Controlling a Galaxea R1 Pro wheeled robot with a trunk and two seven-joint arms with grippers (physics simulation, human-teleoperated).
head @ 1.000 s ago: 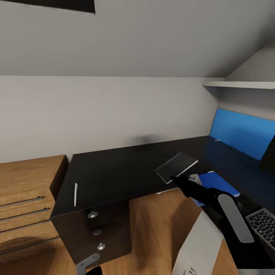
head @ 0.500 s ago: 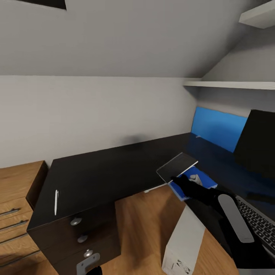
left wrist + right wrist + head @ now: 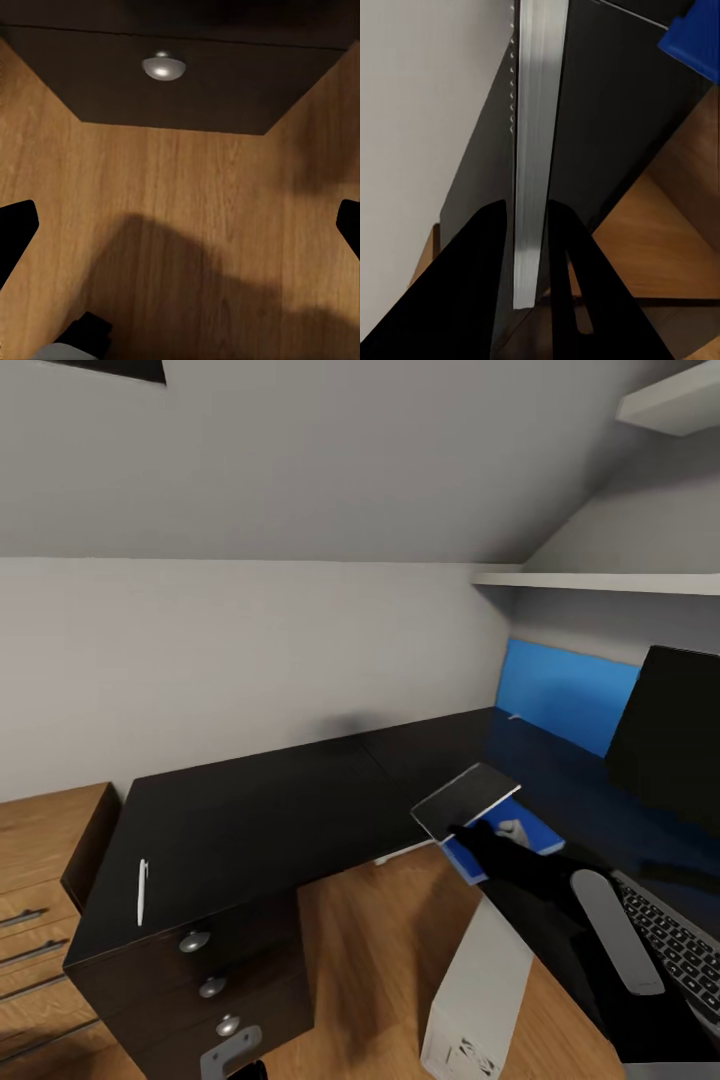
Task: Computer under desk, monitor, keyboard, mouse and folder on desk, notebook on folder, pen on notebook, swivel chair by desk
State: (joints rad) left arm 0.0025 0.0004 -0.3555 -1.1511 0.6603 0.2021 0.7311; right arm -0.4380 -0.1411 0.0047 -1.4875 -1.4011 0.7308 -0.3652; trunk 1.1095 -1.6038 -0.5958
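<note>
My right gripper (image 3: 468, 828) is shut on the grey notebook (image 3: 465, 796), holding it tilted just above the far-left edge of the blue folder (image 3: 528, 838), which lies on the black desk (image 3: 300, 810). In the right wrist view the fingers (image 3: 484, 247) pinch the notebook's pale edge (image 3: 534, 142). The white pen (image 3: 141, 891) lies near the desk's left end. The keyboard (image 3: 672, 940) and the black monitor (image 3: 672, 745) are on the desk at the right. The white computer (image 3: 478, 990) stands on the floor below. My left gripper (image 3: 180, 229) is open over the wood floor, facing a drawer knob (image 3: 163, 67).
Three drawers with silver knobs (image 3: 212, 987) front the desk's left end. A light-wood dresser (image 3: 40, 860) stands beside it. A blue panel (image 3: 565, 695) lines the wall behind the desk, under a white shelf (image 3: 600, 580). Wood floor (image 3: 370, 960) lies inside the desk's L.
The head view has swung right, bringing the monitor and more of the keyboard into sight. The right gripper has carried the notebook over the folder's far-left edge.
</note>
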